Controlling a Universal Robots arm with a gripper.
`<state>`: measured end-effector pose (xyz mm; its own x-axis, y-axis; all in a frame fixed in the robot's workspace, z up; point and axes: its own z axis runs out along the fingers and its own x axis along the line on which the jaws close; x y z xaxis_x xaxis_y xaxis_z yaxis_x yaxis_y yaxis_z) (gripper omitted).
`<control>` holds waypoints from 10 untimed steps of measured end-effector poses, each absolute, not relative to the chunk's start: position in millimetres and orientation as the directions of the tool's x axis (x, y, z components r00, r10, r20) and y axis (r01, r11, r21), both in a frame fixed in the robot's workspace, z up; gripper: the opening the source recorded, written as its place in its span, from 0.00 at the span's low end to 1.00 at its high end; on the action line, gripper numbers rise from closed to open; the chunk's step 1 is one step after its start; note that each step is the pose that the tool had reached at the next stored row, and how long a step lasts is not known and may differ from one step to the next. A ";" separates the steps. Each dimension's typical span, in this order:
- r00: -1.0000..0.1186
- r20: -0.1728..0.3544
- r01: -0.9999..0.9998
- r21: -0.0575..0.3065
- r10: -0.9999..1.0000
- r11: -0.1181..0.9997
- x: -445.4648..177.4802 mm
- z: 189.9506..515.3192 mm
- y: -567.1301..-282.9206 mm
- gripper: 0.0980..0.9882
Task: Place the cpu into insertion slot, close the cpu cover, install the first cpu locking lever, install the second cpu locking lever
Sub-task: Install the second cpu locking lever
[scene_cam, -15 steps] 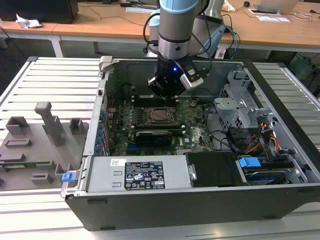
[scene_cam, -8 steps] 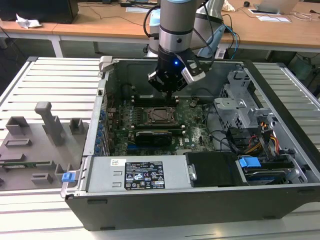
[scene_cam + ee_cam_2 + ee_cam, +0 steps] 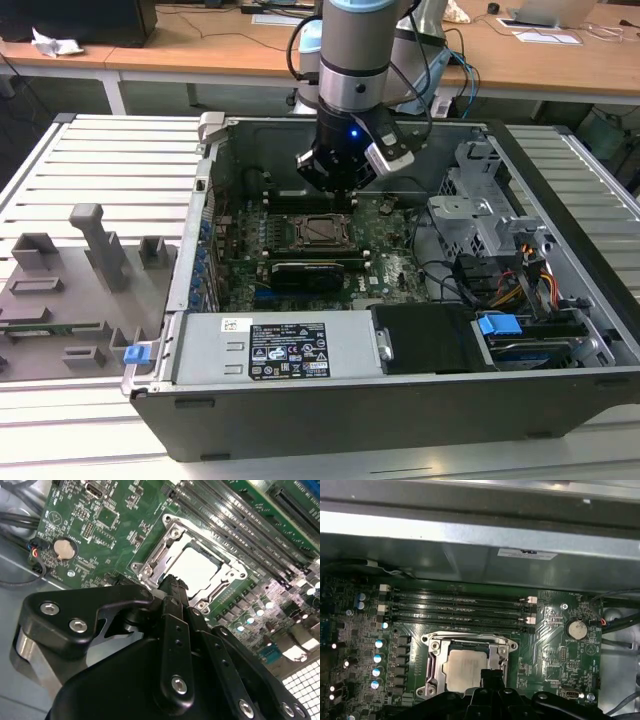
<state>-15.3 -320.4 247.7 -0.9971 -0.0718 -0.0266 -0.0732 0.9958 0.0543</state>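
The gripper (image 3: 172,587) hangs low inside the open computer case (image 3: 560,180), its black fingers drawn close together into a narrow tip with nothing between them; in both wrist views that tip sits just above the near edge of the insertion slot (image 3: 470,665), close over the rim; whether it touches the metal I cannot tell. In the exterior view the gripper (image 3: 338,190) stands just beyond the far edge of the slot (image 3: 320,231), on the end of the grey arm (image 3: 358,50), a small blue light glowing on the wrist.

The cpu (image 3: 197,570) lies flat in the slot, a pale silvery-beige square with a smooth matte metal top; being square it has no long axis, and its edges run parallel to the socket's sides. The cpu cover (image 3: 437,652) is down around it, a thin bright stamped-steel frame whose central window leaves the chip's top bare; its surface is glossy and throws highlights; screws or studs mark its corners.

Around the slot spreads the green circuit board (image 3: 555,635), matt and densely set with small parts; long narrow black memory slots (image 3: 460,610) with pale end clips run side by side along one side of the socket; a round silver coin cell (image 3: 578,628) sits further off; a row of shiny cylindrical capacitors (image 3: 378,657) flanks an adjacent side. In the exterior view a ribbed pale table (image 3: 110,170) holds the case, and grey blocky fixtures (image 3: 95,245) stand at that view's left.
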 end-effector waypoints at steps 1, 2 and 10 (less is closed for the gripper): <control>-0.997 -0.027 -0.073 0.054 -0.072 0.996 -15.3 247.6 -321.1 0.01; -0.997 -0.027 -0.073 0.054 -0.072 0.996 -15.3 247.5 -321.7 0.01; -0.998 -0.013 -0.061 0.055 -0.061 0.997 -15.3 245.3 -332.9 0.01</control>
